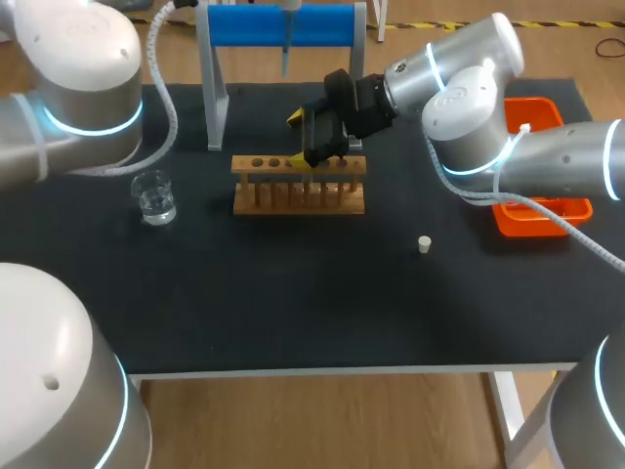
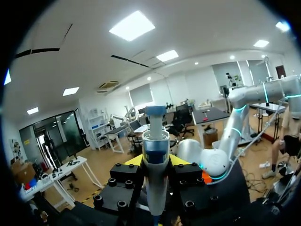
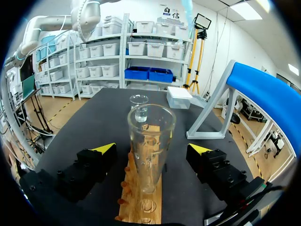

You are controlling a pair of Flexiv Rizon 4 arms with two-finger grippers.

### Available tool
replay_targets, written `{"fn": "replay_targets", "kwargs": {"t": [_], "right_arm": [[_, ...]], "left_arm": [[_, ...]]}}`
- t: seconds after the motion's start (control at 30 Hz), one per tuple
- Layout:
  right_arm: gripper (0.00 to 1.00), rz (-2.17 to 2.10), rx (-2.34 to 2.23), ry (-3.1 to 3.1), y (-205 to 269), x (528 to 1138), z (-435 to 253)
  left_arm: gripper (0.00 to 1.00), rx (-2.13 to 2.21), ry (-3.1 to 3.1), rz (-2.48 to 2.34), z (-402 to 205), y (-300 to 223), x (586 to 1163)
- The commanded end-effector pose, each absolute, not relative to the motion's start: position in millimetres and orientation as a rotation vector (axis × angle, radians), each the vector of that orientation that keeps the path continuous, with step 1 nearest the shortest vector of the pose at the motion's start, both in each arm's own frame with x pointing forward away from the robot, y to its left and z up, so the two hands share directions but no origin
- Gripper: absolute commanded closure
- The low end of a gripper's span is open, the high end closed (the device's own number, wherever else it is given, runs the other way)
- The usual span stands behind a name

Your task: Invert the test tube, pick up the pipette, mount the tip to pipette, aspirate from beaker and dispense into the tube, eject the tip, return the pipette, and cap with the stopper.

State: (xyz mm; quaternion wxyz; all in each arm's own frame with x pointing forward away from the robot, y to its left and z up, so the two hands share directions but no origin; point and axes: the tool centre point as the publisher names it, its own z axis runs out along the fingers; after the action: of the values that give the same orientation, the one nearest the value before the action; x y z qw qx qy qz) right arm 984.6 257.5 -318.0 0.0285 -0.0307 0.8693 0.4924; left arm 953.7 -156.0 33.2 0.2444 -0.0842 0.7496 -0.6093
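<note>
The right pincer (image 1: pixel 303 140) hangs over the right end of the wooden rack (image 1: pixel 298 186), which stands mid-counter (image 1: pixel 293 293) toward the back edge. The test tube there shows between its open fingers. From the right wrist, the test tube (image 3: pixel 150 141) stands upright in the rack with its mouth up, and the fingers are wide apart, clear of the glass. The beaker (image 1: pixel 154 195) sits toward the left edge, the stopper (image 1: pixel 425 244) right of the middle and an orange tray (image 1: pixel 532 220) at the right edge. High above the counter, the left pincer (image 2: pixel 155 160) is clamped on the pipette (image 2: pixel 155 155), whose lower end is cut off.
</note>
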Motion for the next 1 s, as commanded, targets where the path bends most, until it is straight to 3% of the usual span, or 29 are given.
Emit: {"fn": "replay_targets", "kwargs": {"t": [0.03, 0.23, 0.43, 1.0], "right_arm": [[0.00, 1.520, -0.098, 2.688, 257.0, 985.8, -317.6], [0.00, 1.520, -0.098, 2.688, 257.0, 985.8, -317.6], [0.00, 1.520, -0.098, 2.688, 257.0, 985.8, -317.6], [0.00, 1.520, -0.098, 2.688, 257.0, 985.8, -317.6]], "left_arm": [[1.00, -0.292, 2.066, -1.592, 37.3, -107.4, 920.1], [1.00, -0.415, 2.061, -1.523, 18.1, -57.8, 891.8], [1.00, -0.431, 2.078, -1.537, -16.6, -42.1, 857.0], [1.00, -0.245, 2.121, -1.769, -85.7, -85.9, 814.0]]}}
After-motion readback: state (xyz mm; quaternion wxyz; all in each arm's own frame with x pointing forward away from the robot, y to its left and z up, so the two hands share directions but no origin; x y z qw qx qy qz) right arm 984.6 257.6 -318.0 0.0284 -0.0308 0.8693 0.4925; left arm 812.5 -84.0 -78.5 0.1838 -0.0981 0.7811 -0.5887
